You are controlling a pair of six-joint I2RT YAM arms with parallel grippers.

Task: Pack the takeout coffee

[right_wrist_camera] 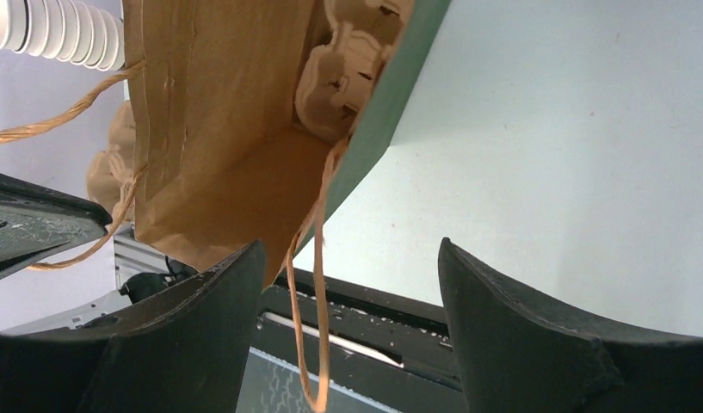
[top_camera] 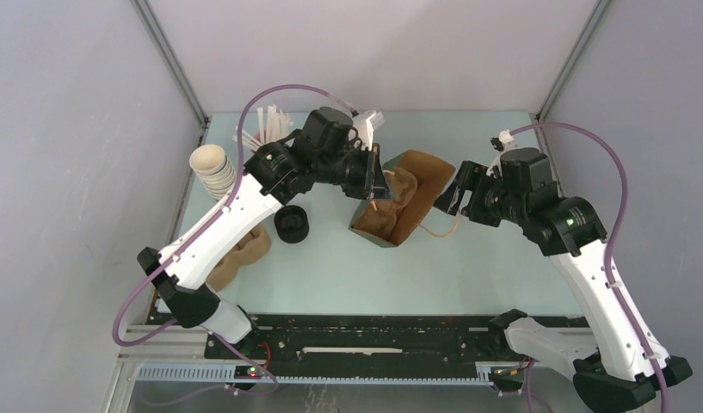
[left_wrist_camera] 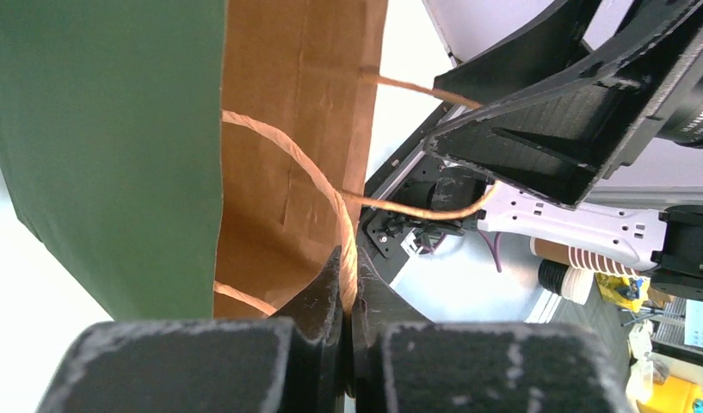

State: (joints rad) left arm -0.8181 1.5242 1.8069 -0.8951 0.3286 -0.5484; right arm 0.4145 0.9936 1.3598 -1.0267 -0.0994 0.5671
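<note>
— pale green table, grey walls round it. what's the step?
— opening the bag, i'd judge. left gripper is clamped on one twine handle, fingers pressed together on it. right gripper gapes wide and holds nothing. it is just right of the bag, and the other handle dangles between its fingers.
— how to do it well?
— close on that loose handle near the rim, then draw gently right so the mouth spreads without tearing or dragging the bag. mind the carrier inside doesn't tip.
— arms?
— left one reaches far and right, elbow bent, wrist tipped over the bag's left rim. right one leans far and left, wrist pointing at the bag's right wall.
— and the coffee?
— cannot pick it out. nothing dark shows in the bag. a black round thing sits left of it, capped cup or lids, i cannot tell.
</note>
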